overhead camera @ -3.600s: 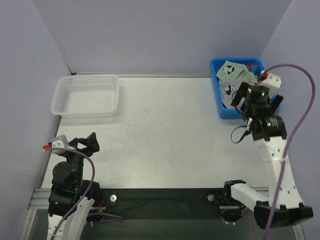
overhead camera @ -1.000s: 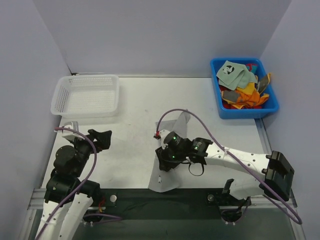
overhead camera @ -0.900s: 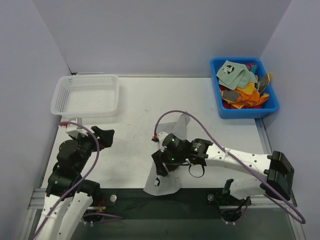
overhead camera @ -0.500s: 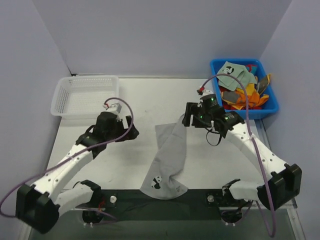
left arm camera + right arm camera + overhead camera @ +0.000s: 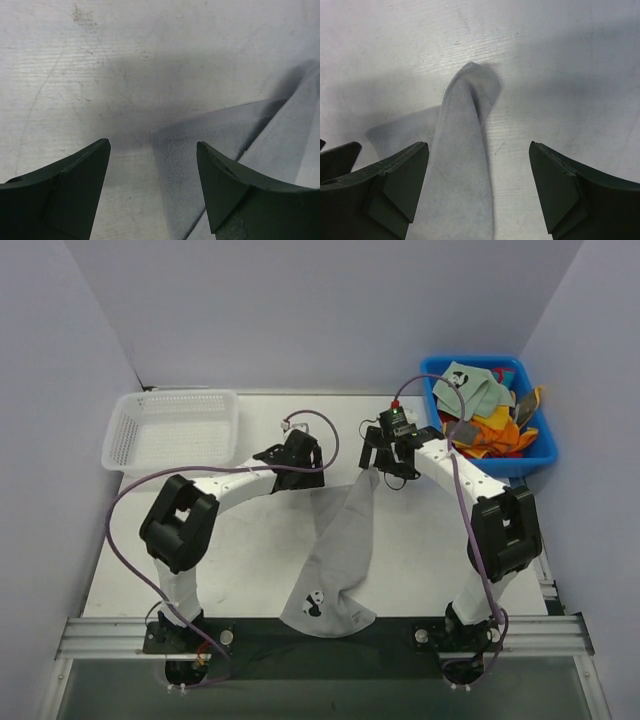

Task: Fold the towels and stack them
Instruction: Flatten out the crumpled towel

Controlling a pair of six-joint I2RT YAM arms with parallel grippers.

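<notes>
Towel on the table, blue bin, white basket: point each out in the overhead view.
towel on the table [image 5: 345,540], top view, middle of the cloth.
blue bin [image 5: 510,468], top view, its near wall.
white basket [image 5: 170,465], top view, its near wall.

- Top view: bright, even, diffuse light from overhead. The walls [image 5: 300,310] pick up a cool lavender cast.
- Shadows there are soft and short: a faint one along the basket [image 5: 175,430] at 10 o'clock, another under the arms near centre.
- Top view is sharp corner to corner; table edges run straight to the frame borders.
- Left wrist: table [image 5: 100,60] scratches are crisp at 12 o'clock. A broad soft shadow band runs through centre, darkest beside the grey towel [image 5: 200,145].
- Left fingers [image 5: 65,190] at 7 and 5 o'clock are underexposed, near black, slightly soft.
- Right wrist: table is bright, close to washed out at 1 o'clock, with soft shadow at 9 o'clock. Towel tip is slightly blurred; right fingers [image 5: 395,185] are dark.
</notes>
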